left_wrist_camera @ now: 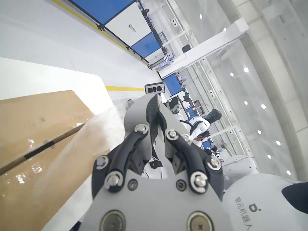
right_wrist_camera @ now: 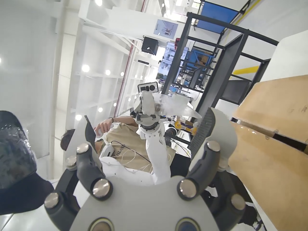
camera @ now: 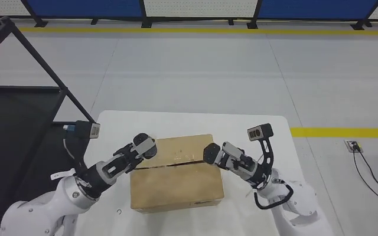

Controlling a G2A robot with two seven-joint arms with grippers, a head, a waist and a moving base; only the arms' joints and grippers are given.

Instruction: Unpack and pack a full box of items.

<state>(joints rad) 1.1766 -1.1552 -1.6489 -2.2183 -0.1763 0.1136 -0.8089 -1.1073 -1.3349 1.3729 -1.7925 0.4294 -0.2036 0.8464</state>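
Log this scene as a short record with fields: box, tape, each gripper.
Box: brown cardboard box, flaps down, on the white table
Tape: clear tape running from the box's seam to the left gripper
Left gripper: shut on the clear tape, above the box's end
Right gripper: open, empty, by the opposite end
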